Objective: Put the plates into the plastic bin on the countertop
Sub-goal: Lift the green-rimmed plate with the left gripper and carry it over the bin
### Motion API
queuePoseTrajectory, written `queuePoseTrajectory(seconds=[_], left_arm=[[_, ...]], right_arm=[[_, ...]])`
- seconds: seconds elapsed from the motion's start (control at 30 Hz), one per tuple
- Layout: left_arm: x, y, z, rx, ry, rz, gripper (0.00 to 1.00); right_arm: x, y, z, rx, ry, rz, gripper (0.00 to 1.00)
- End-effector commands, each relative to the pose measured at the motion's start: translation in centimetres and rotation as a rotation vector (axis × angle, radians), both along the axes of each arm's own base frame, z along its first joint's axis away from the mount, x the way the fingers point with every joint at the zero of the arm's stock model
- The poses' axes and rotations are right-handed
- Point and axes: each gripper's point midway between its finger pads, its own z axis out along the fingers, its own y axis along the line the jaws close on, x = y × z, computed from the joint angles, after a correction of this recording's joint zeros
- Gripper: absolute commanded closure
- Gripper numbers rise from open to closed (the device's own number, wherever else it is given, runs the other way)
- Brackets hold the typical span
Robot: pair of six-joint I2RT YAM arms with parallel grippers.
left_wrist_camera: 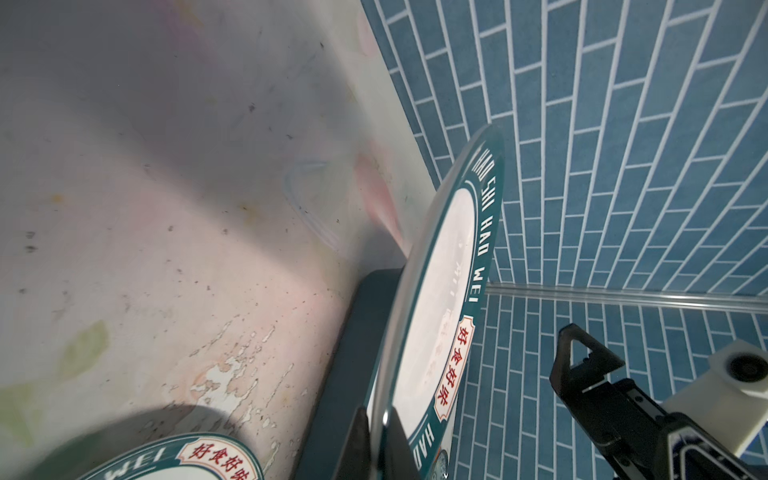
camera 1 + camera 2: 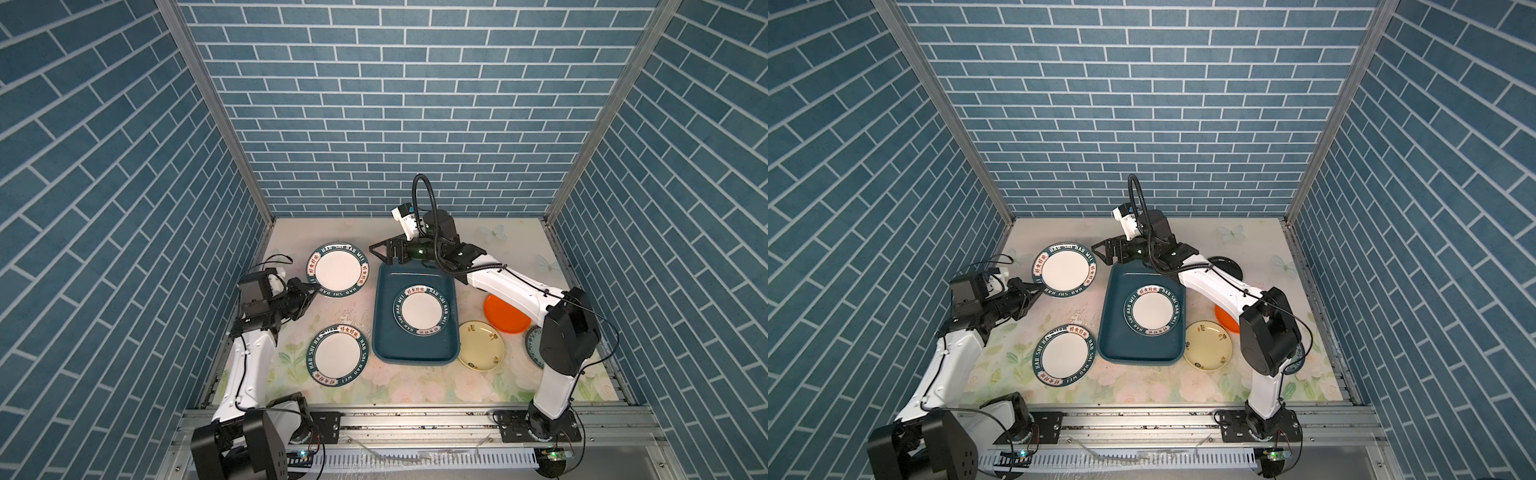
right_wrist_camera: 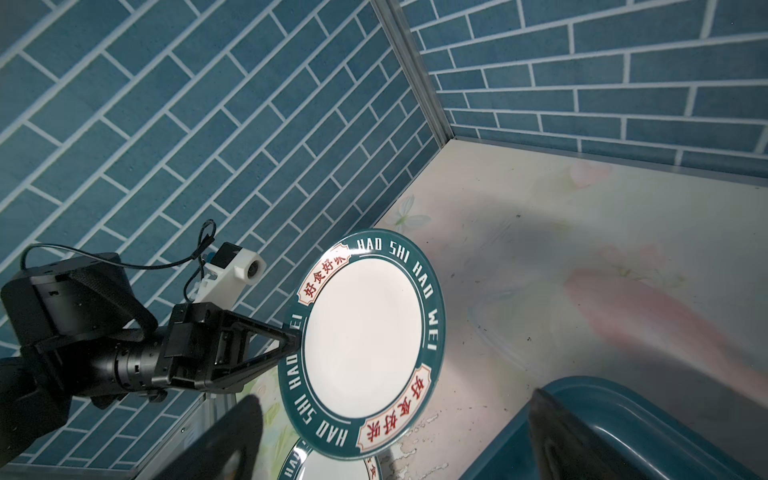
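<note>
Blue brick-patterned walls (image 2: 374, 104) box in the flowered countertop (image 2: 332, 237). The left gripper (image 2: 313, 289) is clamped on the rim of one lettered white plate (image 2: 338, 270), which juts out ahead of the jaws, tilted and apparently lifted off the surface. The left wrist view shows only a thin bite of rim between the fingers (image 1: 358, 449).

The plastic bin (image 2: 409, 351) lies beyond the plate's far edge and already holds a matching plate (image 2: 422, 309). A third lettered plate (image 2: 337, 356) lies flat to one side of those jaws, back toward the arm's base. The right gripper (image 2: 378, 254) hangs spread wide and empty, just past the bin's far end.

I judge three risks. With so little rim held, the plate's forward weight could lever it loose. Its low edge could catch the bin's rim. The carry also passes near the waiting right jaws.
</note>
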Motion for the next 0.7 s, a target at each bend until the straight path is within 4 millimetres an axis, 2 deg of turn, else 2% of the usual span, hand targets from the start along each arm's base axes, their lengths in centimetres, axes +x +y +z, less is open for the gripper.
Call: queuePoseTrajectory(seconds=[0.0, 0.17, 0.3, 0.43, 0.67], left_arm=[[1.3, -2.1, 2.8, 0.013, -0.093, -0.085, 1.0], [1.9, -5.6, 3.0, 0.046, -0.094, -0.211, 1.0], [2.1, -8.7, 2.6, 0.091, -0.074, -0.334, 1.0], [2.1, -12.5, 2.2, 0.122, -0.077, -0.481, 1.0], [1.9, -17.4, 0.2, 0.151, -0.057, -0.633, 1.0]], right_arm=[[1.1, -2.6, 1.3, -0.053, -0.044, -0.122, 0.01], [2.6, -6.5, 0.6, -0.103, -0.006, -0.282, 0.01], [2.9, -9.6, 0.4, -0.113, 0.006, -0.372, 0.01], [3.2, -12.8, 0.0, -0.158, -0.005, -0.489, 0.01], [3.6, -15.6, -0.1, -0.163, -0.002, -0.584, 0.01]])
